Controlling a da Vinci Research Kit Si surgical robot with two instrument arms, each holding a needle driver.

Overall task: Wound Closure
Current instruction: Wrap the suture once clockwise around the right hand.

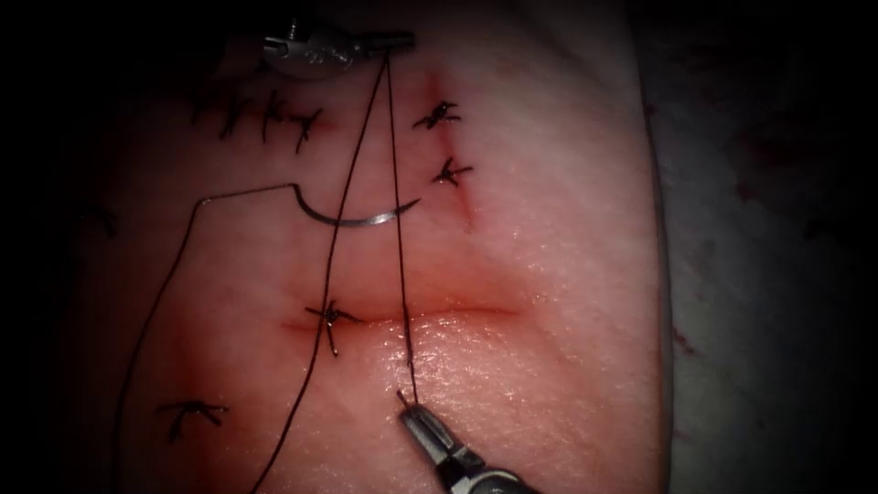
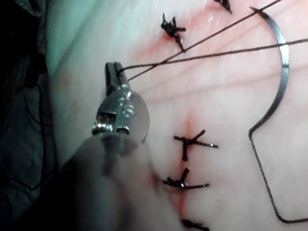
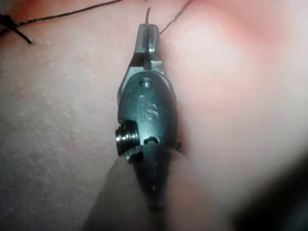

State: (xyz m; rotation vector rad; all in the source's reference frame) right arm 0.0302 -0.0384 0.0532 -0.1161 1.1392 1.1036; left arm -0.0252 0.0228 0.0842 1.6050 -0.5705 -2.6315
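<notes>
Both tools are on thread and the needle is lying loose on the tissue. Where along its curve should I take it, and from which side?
A judgement: grip the needle on the body of its arc, toward the end where the thread joins, leaving the tip free. It lies flat on the tissue above the cut, curve bowing downward, so come from straight above. The left tool and right tool are each shut on thread.

Both tools clamped on thread

The left tool (image 1: 395,40) lies flat, its shaft running away to its own side, jaws closed on the thread (image 1: 393,137) at their tips (two strands leave that one grip). The right tool (image 1: 409,413) slants up from below, wrist straight in line with the shaft, jaws pressed together on a short thread end just past the tips.
</notes>
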